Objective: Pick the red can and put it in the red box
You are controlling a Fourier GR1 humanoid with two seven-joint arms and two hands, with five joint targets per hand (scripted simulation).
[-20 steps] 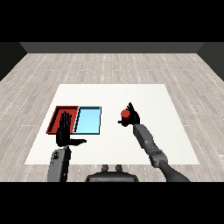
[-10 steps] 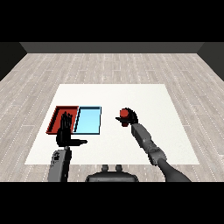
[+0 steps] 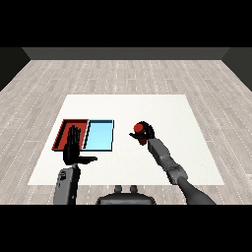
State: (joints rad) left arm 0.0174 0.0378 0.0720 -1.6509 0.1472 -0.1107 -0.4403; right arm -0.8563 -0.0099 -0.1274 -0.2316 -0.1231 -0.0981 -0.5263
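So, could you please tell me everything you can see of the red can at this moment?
The red can is small, plain red and looks cylindrical, with no label that can be made out. The right hand is curled round it, so only its top shows above the black fingers and a bit of its lower part below them. It appears roughly upright. It sits to the right of the light blue tray, apart from it, over the white table. Whether its base touches the table cannot be told.
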